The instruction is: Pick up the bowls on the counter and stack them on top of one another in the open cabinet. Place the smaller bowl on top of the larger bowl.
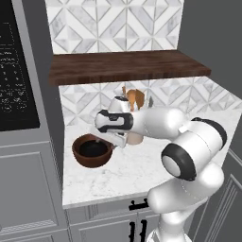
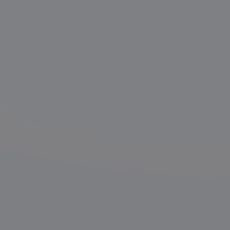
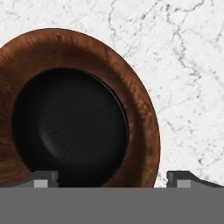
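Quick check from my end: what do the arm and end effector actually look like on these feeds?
The glossy white rounded arm has bulbous segments with black bands at the joints. Its wrist ends in a white-and-black housing carrying the end effector. In the hand view, the two small dark grey fingertips are blocky with lighter grey faces. No cables or markings are visible.

The left base view looks forward and down from behind the arm onto the white grey-veined marble worktop and the dark brown wood-grain shelf board. The right base view faces flat grey. The hand view looks straight down, close, sharing the large reddish-brown wooden bowl.
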